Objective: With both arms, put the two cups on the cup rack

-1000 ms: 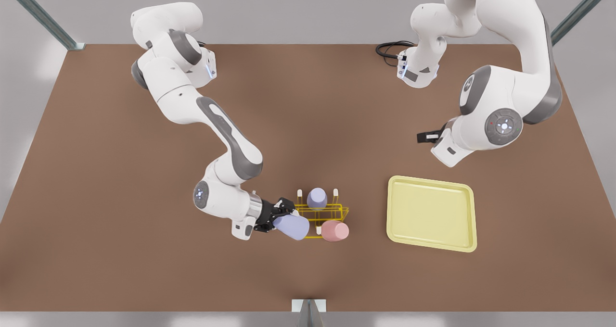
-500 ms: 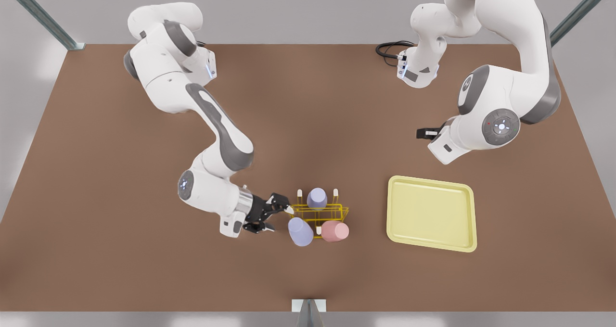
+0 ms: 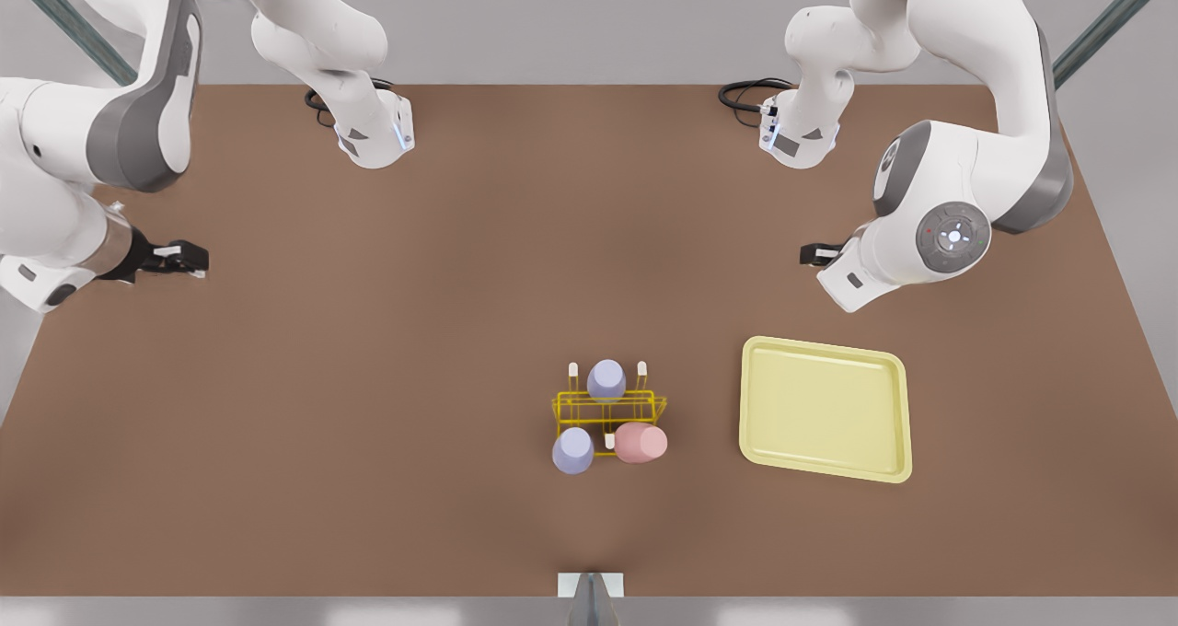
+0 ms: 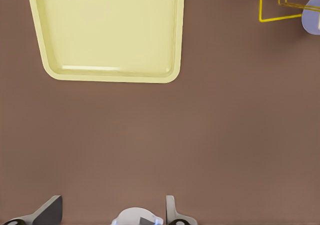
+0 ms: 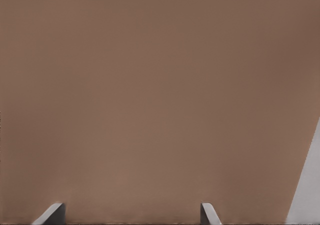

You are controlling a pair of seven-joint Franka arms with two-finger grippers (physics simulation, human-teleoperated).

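Yellow wire forms the cup rack (image 3: 608, 411), which stands on the brown surface (image 3: 368, 377) just to the front view's left of the pale-yellow tray (image 3: 825, 409). Three cups sit on its pegs. One lavender cup (image 3: 606, 379) is on the middle peg of the rack's far row, between two bare white-tipped pegs (image 3: 572, 370). A second lavender cup (image 3: 572, 450) sits at the near corner of the rack on the front view's left, and the pink cup (image 3: 640, 443) sits at the near corner beside it, toward the tray.

The left claw (image 3: 822, 254) hangs above the surface beyond the tray's far edge, well apart from the rack. In the left wrist view its two fingers (image 4: 50, 211) stand spread with nothing between them, and the tray (image 4: 107, 32) and a corner of the rack (image 4: 280, 5) with a lavender cup (image 4: 312, 15) lie ahead of it.

The right claw (image 3: 179, 259) hangs far from the rack, near the surface's edge on the front view's left. In the right wrist view its fingers (image 5: 52, 214) are set wide apart over bare brown surface (image 5: 160, 95), holding nothing.
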